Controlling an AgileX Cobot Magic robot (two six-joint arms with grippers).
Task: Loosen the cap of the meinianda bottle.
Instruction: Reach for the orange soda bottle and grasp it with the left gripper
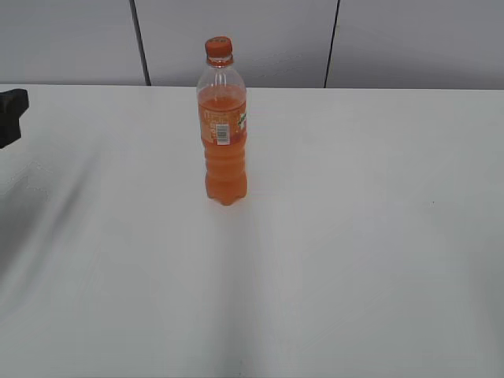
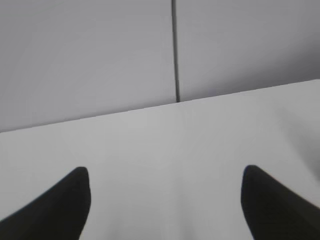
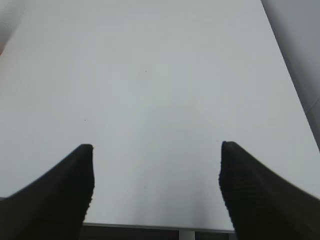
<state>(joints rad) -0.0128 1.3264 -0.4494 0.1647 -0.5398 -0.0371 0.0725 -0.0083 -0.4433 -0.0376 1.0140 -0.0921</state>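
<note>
The meinianda bottle [image 1: 224,134] stands upright on the white table [image 1: 354,236], a little left of centre and toward the back. It is clear plastic with orange liquid, an orange label with a barcode, and a ribbed lower body. Its small orange cap [image 1: 218,47] is on the neck. My left gripper [image 2: 165,175] is open and empty over bare table; only a dark part of that arm [image 1: 12,110] shows at the far left edge of the exterior view. My right gripper [image 3: 156,147] is open and empty over bare table. The bottle shows in neither wrist view.
Grey wall panels with dark seams [image 1: 142,47] stand behind the table's far edge. The right wrist view shows the table's near edge [image 3: 150,227] below my fingers.
</note>
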